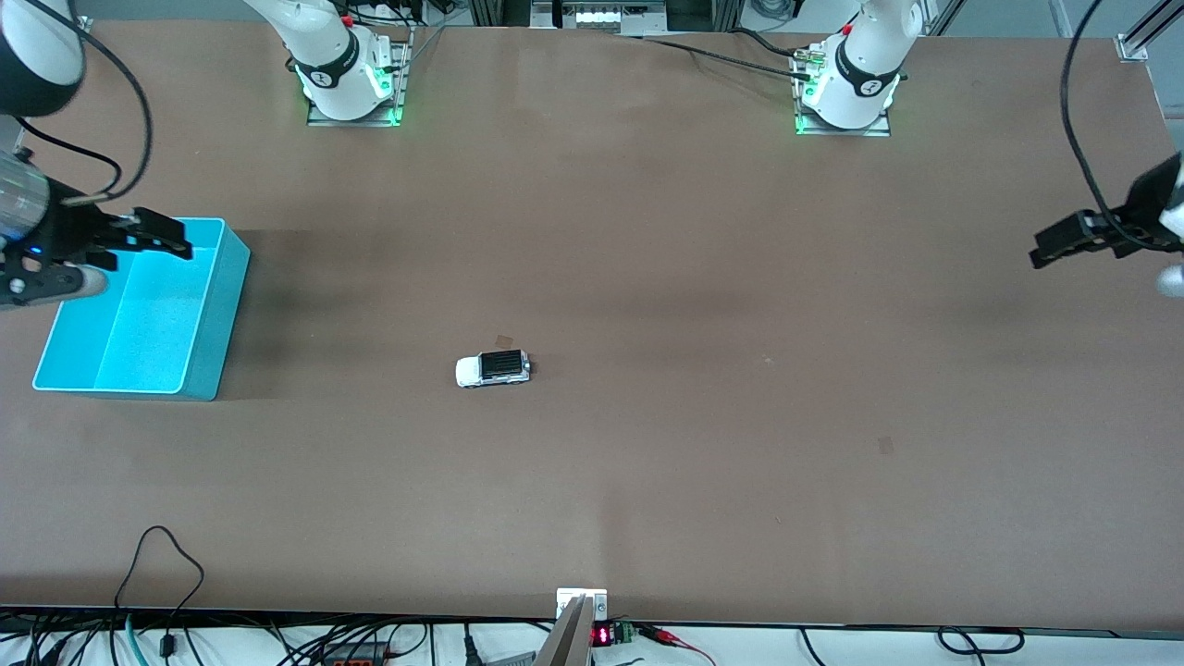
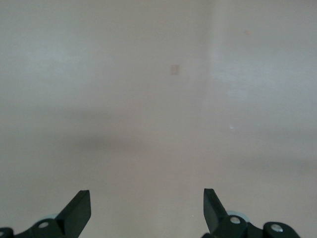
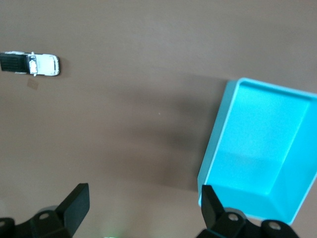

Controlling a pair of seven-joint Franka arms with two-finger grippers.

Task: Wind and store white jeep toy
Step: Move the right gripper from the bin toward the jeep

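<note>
The white jeep toy [image 1: 493,368] stands alone on the brown table near its middle, a tiny boxy car with a black roof panel; the right wrist view also catches the jeep [image 3: 37,63] off to one side. My right gripper [image 1: 169,237] hangs open and empty over the rim of the cyan bin [image 1: 225,305], and its black fingers [image 3: 75,202] frame bare table beside the bin [image 3: 214,148]. Over the table's edge at the left arm's end, my left gripper [image 1: 1053,246] is open and empty, well away from the jeep. Between its fingers [image 2: 79,208] only bare tabletop shows.
The cyan bin is empty and sits at the right arm's end of the table. Both arm bases [image 1: 351,79] [image 1: 851,88] stand along the edge farthest from the front camera. Cables and a small device [image 1: 583,620] line the nearest edge. Small tape marks [image 1: 885,445] dot the surface.
</note>
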